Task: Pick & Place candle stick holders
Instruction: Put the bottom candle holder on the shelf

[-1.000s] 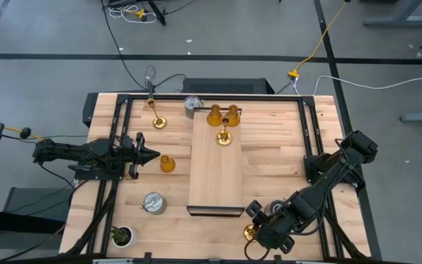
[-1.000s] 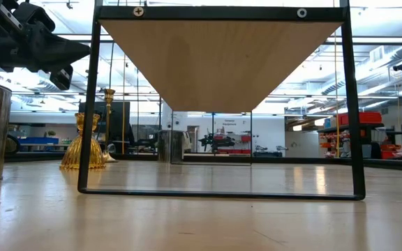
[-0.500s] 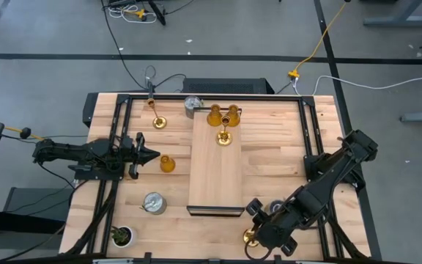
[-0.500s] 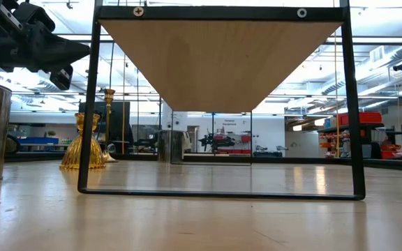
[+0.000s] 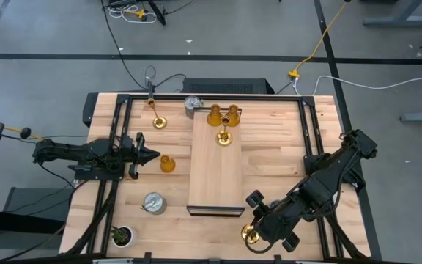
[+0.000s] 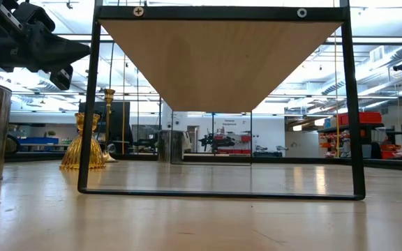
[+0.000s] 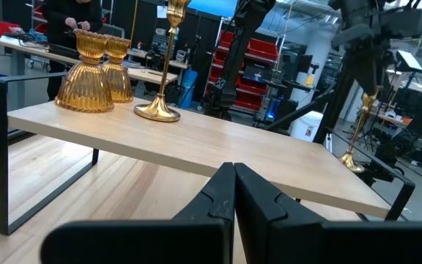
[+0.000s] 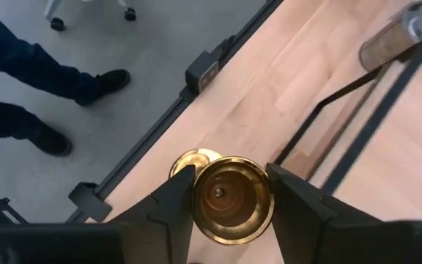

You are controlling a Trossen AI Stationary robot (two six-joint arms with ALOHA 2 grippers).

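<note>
My right gripper [image 5: 258, 229] is near the table's front right edge, shut on a shiny gold thin-stemmed candle stick holder [image 8: 233, 199]. The same holder shows far off in the left wrist view [image 7: 359, 125]. My left gripper [image 5: 151, 154] waits shut and level at the left, beside an amber holder [image 5: 167, 163] standing on the table. Two amber holders [image 5: 223, 115] and a gold one [image 5: 224, 137] stand on the raised wooden shelf [image 5: 215, 172]. On the table stand another gold holder [image 5: 157, 121] and two silver cylinders [image 5: 154, 203], [image 5: 193, 106]. My right gripper pinches the gold holder's top cup [image 8: 196, 202] between its two fingers [image 8: 173, 213], one on each side of the rim. The fingers come slanting down from above. The holder hangs upright below them, its round base [image 8: 190, 163] lowest and seemingly clear of the table.
The shelf's black metal legs [image 6: 86, 139] stand left of my right gripper. A silver cylinder [image 8: 394, 40] stands by those legs. A small green potted plant [image 5: 121, 235] sits at the front left corner. A person's legs and shoes [image 8: 42, 81] are on the floor beyond the table's edge.
My right gripper has risen at the front right, taking the gold holder up with it; its fingers have stayed shut on the cup.
</note>
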